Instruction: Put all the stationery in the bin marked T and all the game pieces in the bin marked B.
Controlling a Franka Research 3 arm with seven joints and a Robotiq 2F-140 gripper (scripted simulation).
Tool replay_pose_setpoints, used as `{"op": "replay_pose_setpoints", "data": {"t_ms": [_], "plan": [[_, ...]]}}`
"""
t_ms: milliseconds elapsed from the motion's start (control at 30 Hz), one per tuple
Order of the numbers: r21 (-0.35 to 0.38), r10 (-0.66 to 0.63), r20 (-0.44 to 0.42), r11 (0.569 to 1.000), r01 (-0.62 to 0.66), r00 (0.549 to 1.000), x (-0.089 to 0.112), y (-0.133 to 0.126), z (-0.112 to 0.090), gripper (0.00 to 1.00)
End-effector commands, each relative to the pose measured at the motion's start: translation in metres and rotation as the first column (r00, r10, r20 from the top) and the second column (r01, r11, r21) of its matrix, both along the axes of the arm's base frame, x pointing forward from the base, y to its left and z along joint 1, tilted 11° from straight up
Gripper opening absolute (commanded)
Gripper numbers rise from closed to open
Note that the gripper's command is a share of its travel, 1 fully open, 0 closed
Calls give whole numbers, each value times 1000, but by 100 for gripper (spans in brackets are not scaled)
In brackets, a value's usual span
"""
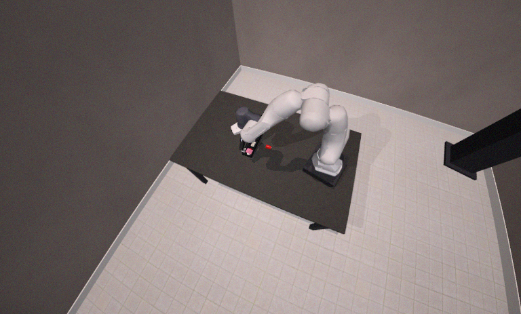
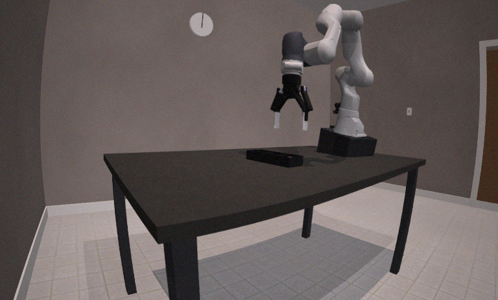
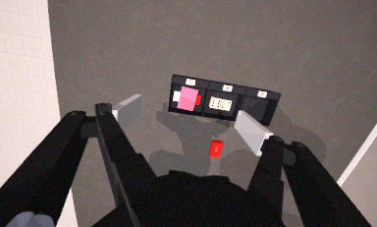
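Note:
A black row of three bins [image 3: 223,98] lies on the dark table; it also shows in the exterior view [image 2: 274,157] and under the arm in the top view [image 1: 247,146]. The left bin holds a pink block [image 3: 188,98] with a small white piece and a red piece beside it. The middle bin holds a cream domino with dots [image 3: 220,103]. The right bin looks empty. The bin letters are too small to read. A small red piece [image 3: 215,147] [image 1: 268,146] lies on the table beside the bins. My gripper [image 3: 189,111] [image 2: 290,126] hangs open and empty well above the bins.
The robot base [image 2: 346,142] stands on the table behind the bins. The table's left edge and the tiled floor show at the left of the wrist view.

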State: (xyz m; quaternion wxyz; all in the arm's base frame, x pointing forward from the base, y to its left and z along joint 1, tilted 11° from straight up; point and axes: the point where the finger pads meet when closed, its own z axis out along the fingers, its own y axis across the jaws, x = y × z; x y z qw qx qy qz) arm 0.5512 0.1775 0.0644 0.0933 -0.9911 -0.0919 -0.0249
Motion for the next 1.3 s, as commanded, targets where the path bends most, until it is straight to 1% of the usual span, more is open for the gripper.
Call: {"op": "replay_pose_setpoints", "data": {"t_ms": [0, 67, 133, 567, 1267], "plan": [[0, 11, -22, 1000, -11, 1000, -8, -3, 10, 100], [0, 11, -22, 1000, -11, 1000, -8, -4, 18, 100], [0, 11, -22, 1000, -11, 1000, -8, -4, 18, 100], [0, 11, -22, 1000, -11, 1000, -8, -14, 68, 100], [0, 11, -22, 1000, -11, 1000, -8, -14, 68, 100]]}}
